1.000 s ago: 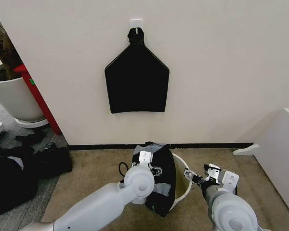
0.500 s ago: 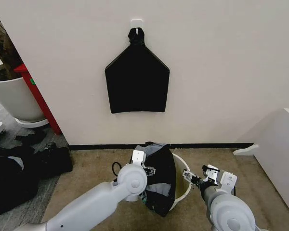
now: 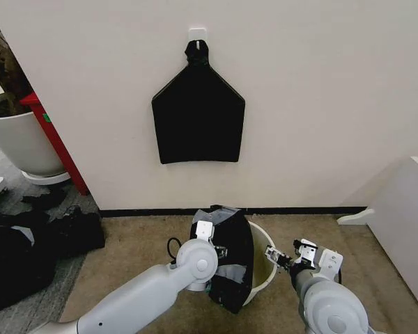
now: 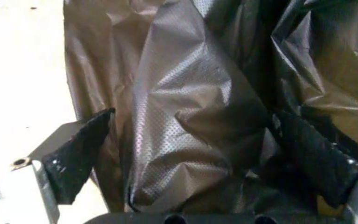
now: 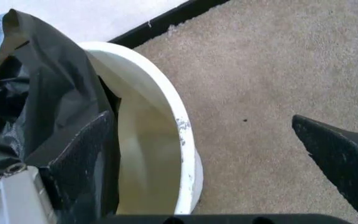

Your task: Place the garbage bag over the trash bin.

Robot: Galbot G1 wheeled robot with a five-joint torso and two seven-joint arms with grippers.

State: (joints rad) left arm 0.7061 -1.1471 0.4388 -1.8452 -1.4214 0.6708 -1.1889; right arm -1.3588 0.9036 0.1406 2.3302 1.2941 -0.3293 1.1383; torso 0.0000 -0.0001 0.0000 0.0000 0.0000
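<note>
**Bag half on, right rim still bare**

The trash bin (image 3: 266, 273) stands on the carpet near the wall, between the two arms. The garbage bag (image 3: 231, 261) is draped over its left side only, hanging down the outer wall on that side and rising in a loose peak above the rim. The right half of the rim is bare, cream plastic with a few scuffs, and the inside looks yellowish.

The left hand (image 4: 197, 154) is at the bag's left flank, fingers apart, with a fold of the film bulging between them; they look to straddle the plastic, not pinch it. The right hand (image 5: 229, 158) is just to the right of the bin, fingers spread wide: one on the bin side by the bag's edge, the other out over the carpet, the bare rim between them.

The loose plastic lies left of the right hand, across the bin's mouth. I judge that the bag has to be drawn rightward over the opening, and the right hand is the nearer to the uncovered rim.

The bag is thin, glossy and black, heavily creased, with a fine embossed texture up close; it should slip and crumple easily.
</note>
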